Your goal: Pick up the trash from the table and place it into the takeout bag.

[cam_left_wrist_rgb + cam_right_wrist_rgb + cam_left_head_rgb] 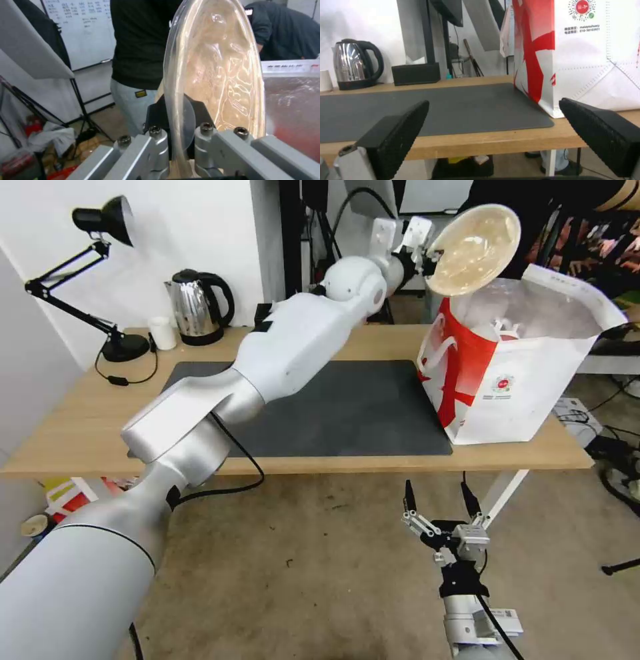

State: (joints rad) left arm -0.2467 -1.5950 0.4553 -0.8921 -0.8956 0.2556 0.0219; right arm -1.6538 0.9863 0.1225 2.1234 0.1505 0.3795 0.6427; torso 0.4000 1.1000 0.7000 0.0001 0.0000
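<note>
Bare grey mat [347, 407] on the table [80, 433]: I've got the left gripper [421, 252] pinching the shallow beige bowl [475, 247] by its rim, tilted above the takeout bag [520, 380] to drop in; right gripper [440, 500] waits spread wide below the table edge

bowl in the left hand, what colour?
Beige shallow bowl, glossy and translucent; head view shows it best.

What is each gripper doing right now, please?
Left gripper: closed on the rim of the shallow beige bowl, held above the takeout bag.
Right gripper: open, empty, below the table edge.
</note>
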